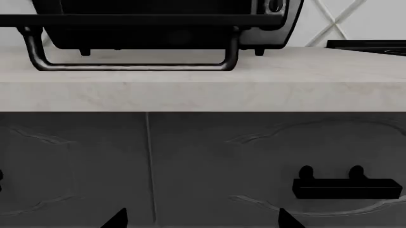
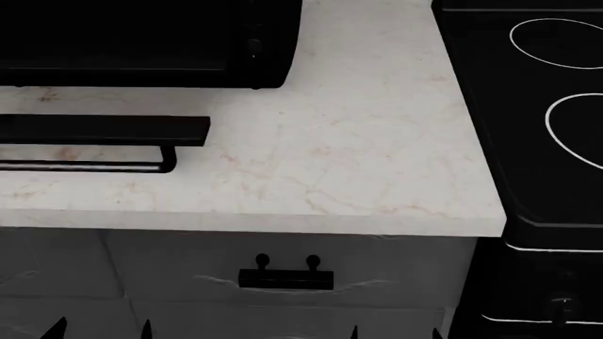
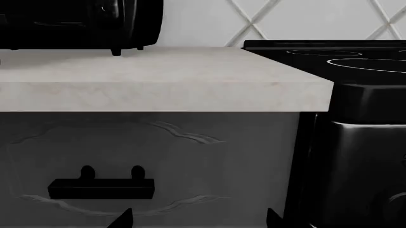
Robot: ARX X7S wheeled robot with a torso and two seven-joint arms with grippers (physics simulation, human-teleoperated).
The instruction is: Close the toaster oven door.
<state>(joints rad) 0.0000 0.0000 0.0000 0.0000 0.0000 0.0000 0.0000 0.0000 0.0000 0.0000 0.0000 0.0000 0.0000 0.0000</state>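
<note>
The oven point(image 2: 141, 42) sits back on the counter point(image 2: 358, 162), its door point(image 2: 104, 130) dropped flat. Both grippers wait low, fingers apart. Better to lift under the handle point(image 1: 133, 65), then push.

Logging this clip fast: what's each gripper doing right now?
Left gripper: open, holding nothing; only its finger tips show, below the countertop edge.
Right gripper: open, holding nothing; tips spread in front of the cabinet.

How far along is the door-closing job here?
Nothing looks done: the toaster oven door lies flat open over the counter, its bar handle untouched. Both grippers sit low by the cabinet front, holding nothing. Reaching the handle and swinging it shut remains.
</note>
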